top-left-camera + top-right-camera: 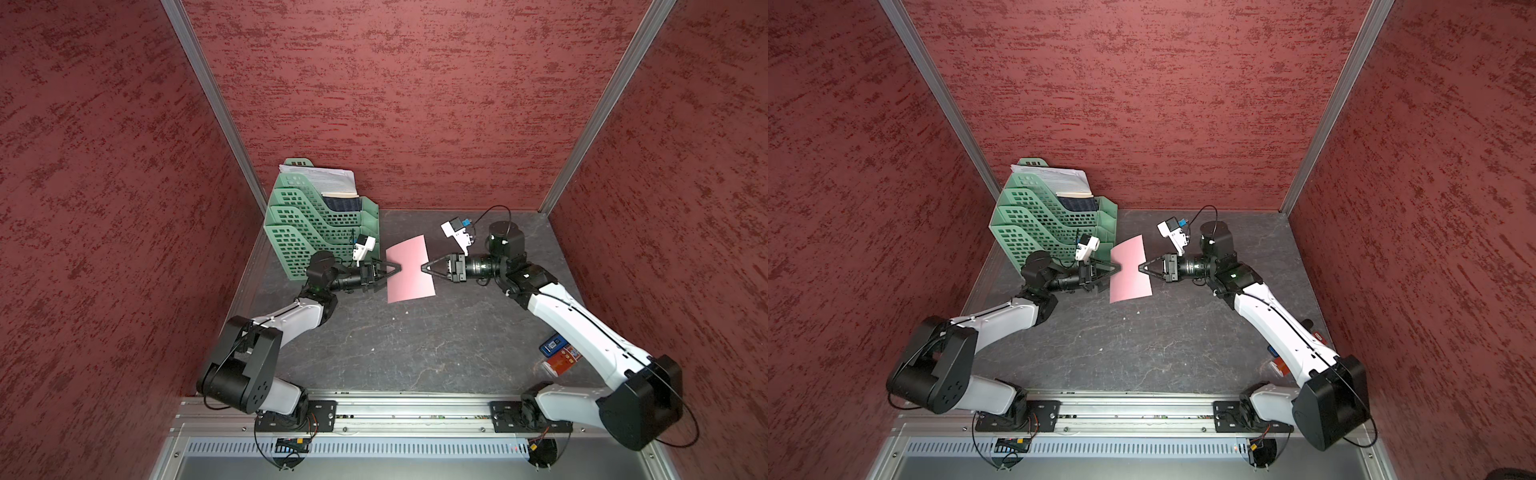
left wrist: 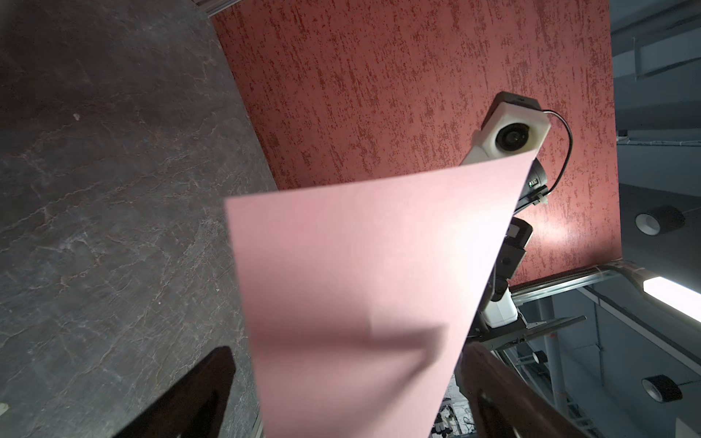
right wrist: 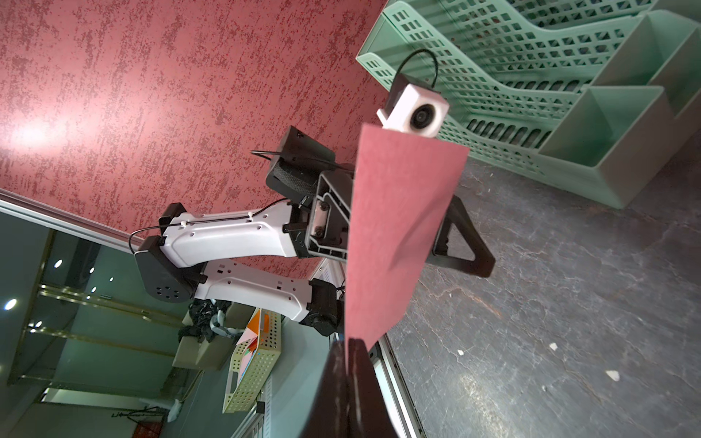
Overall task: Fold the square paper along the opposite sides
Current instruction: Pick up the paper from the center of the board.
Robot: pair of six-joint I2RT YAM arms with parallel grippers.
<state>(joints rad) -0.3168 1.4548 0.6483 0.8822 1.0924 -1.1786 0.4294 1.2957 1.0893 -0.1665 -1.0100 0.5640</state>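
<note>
Right gripper [image 1: 423, 267] is clenched on the middle of one side of the square paper [image 1: 410, 270], and from where I stand that is the sheet's only hold. The left gripper [image 1: 397, 268] sits at the opposite side with its fingers [image 2: 197, 394] spread wide, one to each face, touching nothing that I can make out. The pink sheet hangs in the air above the counter [image 1: 415, 345], just beside the green tray [image 1: 299, 224], on the tray's side that faces the right arm. It looks narrower than square from above, but I cannot tell whether it is already doubled over. I take the step to be settling who carries the free side. To do it well, I'd say the right arm should hold dead steady, since a thin sheet pinched at one edge will droop and twist at any jolt. If the left gripper is to take hold, it should close squarely on the middle of that edge. If it is to leave, it should draw straight back, minding the tray close behind it. Either way the sides want matching before any crease is pressed.
</note>
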